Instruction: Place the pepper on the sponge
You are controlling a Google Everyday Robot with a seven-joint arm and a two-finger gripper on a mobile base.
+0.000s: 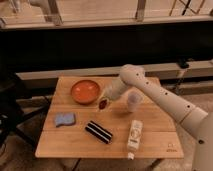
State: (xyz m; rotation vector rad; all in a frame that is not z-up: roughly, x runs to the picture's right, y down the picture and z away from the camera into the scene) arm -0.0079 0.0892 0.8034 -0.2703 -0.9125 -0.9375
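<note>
claw (103, 102) closed on pepper (102, 105) beside orange bowl (85, 91) | sponge (65, 119) bare, apart toward desk (157, 127) front-left | risk: small round pepper slipping from grip, or rolling off soft sponge on release

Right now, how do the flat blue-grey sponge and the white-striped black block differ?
The flat blue-grey sponge is plain and wavy-edged; the white-striped black block is straight-sided. The sponge lies further left; the block lies slanted. Both rest flat on the wooden table. The hand holds the dark red pepper beside the orange bowl.
</note>
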